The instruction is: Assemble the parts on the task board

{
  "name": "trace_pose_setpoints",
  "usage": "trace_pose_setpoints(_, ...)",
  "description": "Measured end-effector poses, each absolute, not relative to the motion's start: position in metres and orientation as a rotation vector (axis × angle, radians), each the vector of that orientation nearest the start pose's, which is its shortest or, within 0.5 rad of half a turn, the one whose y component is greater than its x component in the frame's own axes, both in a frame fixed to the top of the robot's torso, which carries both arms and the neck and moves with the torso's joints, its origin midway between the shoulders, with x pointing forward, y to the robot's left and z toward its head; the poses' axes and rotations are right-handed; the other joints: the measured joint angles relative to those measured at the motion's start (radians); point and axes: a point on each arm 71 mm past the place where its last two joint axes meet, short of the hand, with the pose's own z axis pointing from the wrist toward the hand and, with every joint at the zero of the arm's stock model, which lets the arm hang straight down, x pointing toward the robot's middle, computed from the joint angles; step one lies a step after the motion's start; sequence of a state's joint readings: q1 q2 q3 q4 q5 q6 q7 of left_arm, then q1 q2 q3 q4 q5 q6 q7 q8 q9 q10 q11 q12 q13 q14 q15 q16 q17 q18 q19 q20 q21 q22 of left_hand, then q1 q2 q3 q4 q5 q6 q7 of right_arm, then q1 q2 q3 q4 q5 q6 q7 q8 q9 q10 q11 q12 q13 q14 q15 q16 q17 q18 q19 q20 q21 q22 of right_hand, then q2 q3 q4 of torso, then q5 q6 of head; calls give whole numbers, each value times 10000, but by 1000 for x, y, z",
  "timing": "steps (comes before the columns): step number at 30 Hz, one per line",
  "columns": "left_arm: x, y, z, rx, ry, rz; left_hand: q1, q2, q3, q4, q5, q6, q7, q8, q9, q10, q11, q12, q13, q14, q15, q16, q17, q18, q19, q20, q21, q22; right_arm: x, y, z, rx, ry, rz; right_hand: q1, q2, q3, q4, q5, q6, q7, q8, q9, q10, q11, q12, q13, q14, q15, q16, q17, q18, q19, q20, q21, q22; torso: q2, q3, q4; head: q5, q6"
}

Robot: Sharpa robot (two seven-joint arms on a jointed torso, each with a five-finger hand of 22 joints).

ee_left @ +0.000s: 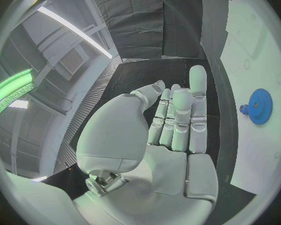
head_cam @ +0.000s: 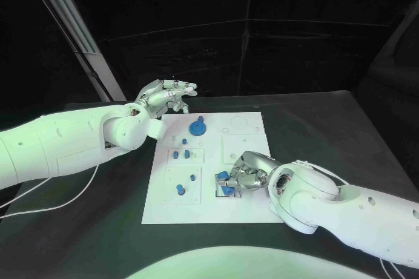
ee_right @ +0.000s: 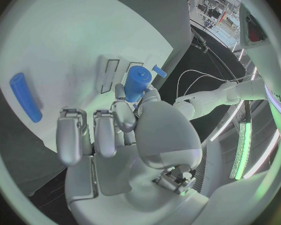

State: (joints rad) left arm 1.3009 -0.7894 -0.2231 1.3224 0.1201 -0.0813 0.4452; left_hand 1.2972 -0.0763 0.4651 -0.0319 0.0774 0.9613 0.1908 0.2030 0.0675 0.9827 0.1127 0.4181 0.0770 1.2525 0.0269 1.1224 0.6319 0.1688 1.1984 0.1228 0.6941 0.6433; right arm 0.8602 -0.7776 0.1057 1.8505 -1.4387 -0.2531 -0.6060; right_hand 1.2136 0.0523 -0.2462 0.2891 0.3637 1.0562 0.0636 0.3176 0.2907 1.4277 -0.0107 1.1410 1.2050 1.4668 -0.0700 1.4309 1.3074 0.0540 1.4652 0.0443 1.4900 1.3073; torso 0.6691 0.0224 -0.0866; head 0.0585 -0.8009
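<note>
The white task board [head_cam: 209, 207] lies in the middle of the black table. A blue gear [head_cam: 198, 128] stands near its far edge, and the left wrist view shows the gear [ee_left: 260, 105] too. Small blue parts [head_cam: 180, 154] sit mid-board, and two more [head_cam: 181, 189] lie nearer the front left. My right hand [head_cam: 248, 172] is low over the board's right-centre and pinches a short blue peg [ee_right: 136, 82] between thumb and a finger, over slots in the board. My left hand [head_cam: 166, 96] hovers above the board's far left corner, fingers extended [ee_left: 178, 120], holding nothing.
A long blue bar [ee_right: 25, 97] lies flat on the board [ee_right: 65, 40] beside my right hand. A white cable [head_cam: 61, 197] trails over the table at the left. Bare black table [head_cam: 349, 134] surrounds the board.
</note>
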Motion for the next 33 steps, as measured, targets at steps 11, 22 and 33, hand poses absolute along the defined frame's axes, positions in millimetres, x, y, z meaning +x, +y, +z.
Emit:
trace_pose_setpoints(11,517,239,-200,-11398,14766,-15981,0,0,0,0,0,0,0,0,-1,0,0,0,0,0,0,0,0,0,0,0,0,1,372,-108,-253,1194,20474,6530,-407,88,-333,-15,-1211,56,-11,-107,151,-1,0,-243,-73,0,1,-113,-1,0,0,0,0,0,-4,-1,7,48,-20)
trace_pose_setpoints(22,517,240,-200,-11405,14776,-15970,0,0,0,0,0,0,0,0,-1,0,0,0,0,0,0,0,0,0,0,0,0,1,372,-108,-254,977,20483,6383,-1324,-412,-626,20,-3108,-27,71,-311,283,-131,54,-1036,-539,0,1,-499,-480,0,-196,-15,-270,0,-4,1,1,60,-25)
trace_pose_setpoints(33,517,240,-200,-11415,14792,-15962,0,0,-16,-17,0,0,0,0,-1,-36,36,0,0,0,0,0,0,0,0,0,0,-5,370,-110,-251,862,20438,6360,-157,-287,-72,-458,-2940,-55,99,-351,430,-130,53,-1111,-542,0,1,-593,-508,0,-232,-51,-311,7,-6,11,-9,60,-52)
